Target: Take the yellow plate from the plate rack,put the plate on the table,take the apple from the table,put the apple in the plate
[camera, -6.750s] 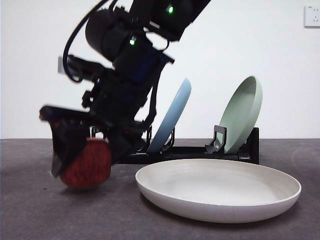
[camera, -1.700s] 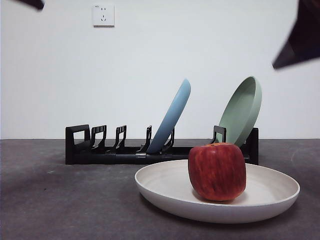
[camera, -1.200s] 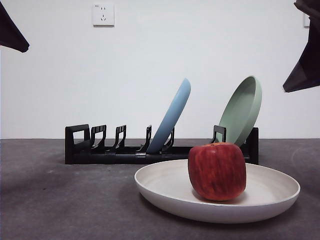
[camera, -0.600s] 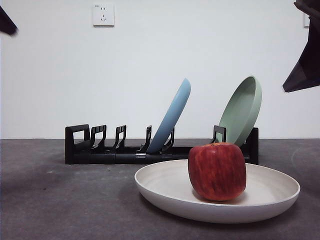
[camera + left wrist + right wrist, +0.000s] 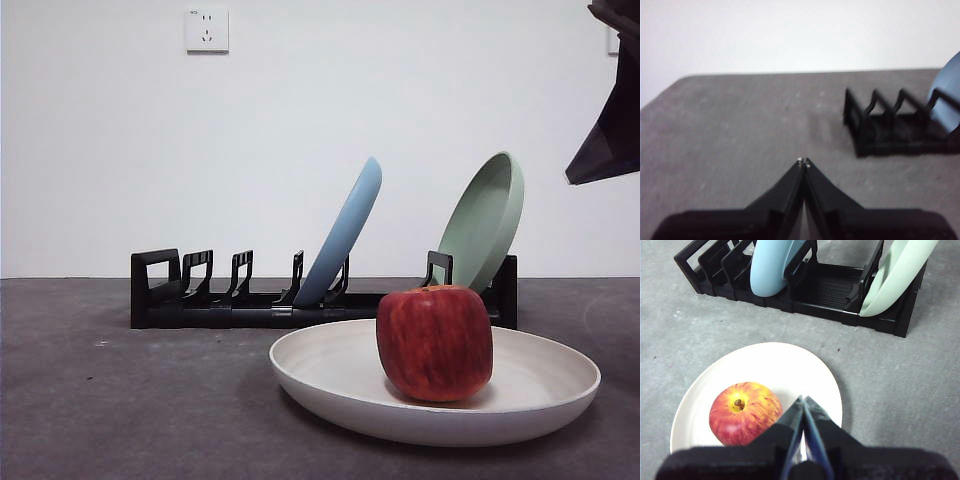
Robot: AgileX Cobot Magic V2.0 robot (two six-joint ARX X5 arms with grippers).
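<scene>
The red apple (image 5: 434,342) stands inside the cream yellow plate (image 5: 330,375), which lies flat on the dark grey table (image 5: 120,410) in front of the black plate rack (image 5: 200,300). The right wrist view shows the apple (image 5: 745,412) on the plate (image 5: 785,370) from above. My right gripper (image 5: 803,399) is shut and empty, raised above the plate; it shows as a dark tip (image 5: 610,130) at the top right of the front view. My left gripper (image 5: 803,161) is shut and empty, raised over bare table near the rack's end (image 5: 880,125).
A light blue plate (image 5: 345,235) and a pale green plate (image 5: 485,225) lean upright in the rack. Both also show in the right wrist view, blue (image 5: 772,265) and green (image 5: 895,275). A wall stands behind the table.
The apple, once held in a gripper at the left, now rests in the plate. The dark arm tip at the top left has left the front view. The right arm's tip stays.
</scene>
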